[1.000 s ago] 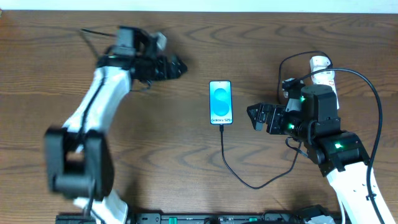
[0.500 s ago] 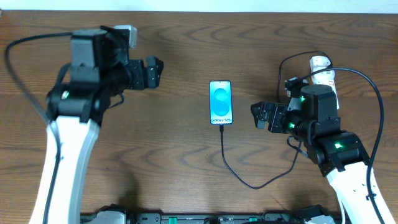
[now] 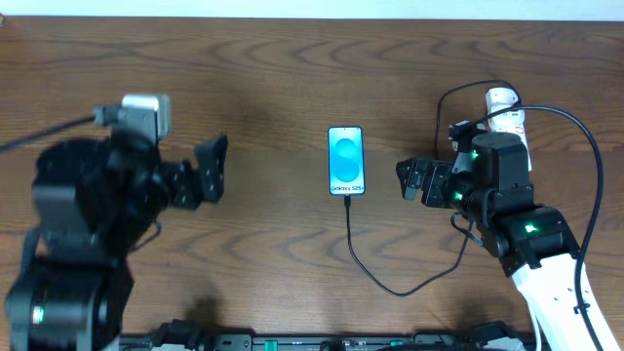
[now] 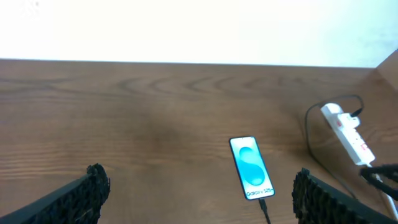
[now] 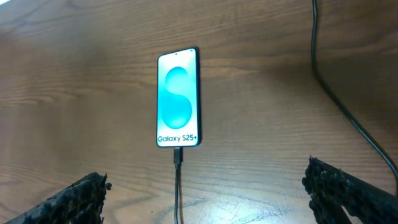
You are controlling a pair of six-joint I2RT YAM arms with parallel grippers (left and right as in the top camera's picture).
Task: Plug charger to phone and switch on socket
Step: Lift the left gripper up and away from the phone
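The phone lies flat mid-table, its blue-cyan screen lit; it also shows in the left wrist view and the right wrist view. The charger cable runs from the phone's lower edge, its black plug in the phone's port. The white socket strip lies at the far right, partly hidden under my right arm; it shows in the left wrist view. My left gripper is open and empty, well left of the phone. My right gripper is open and empty, right of the phone.
A black cable loops beside the socket strip and crosses the right wrist view. The wooden table's far edge meets a white wall. The arms' bases stand at the front edge.
My left arm has swung back from the far left of the table towards the front left, its gripper moving up and left. My right gripper has barely moved.
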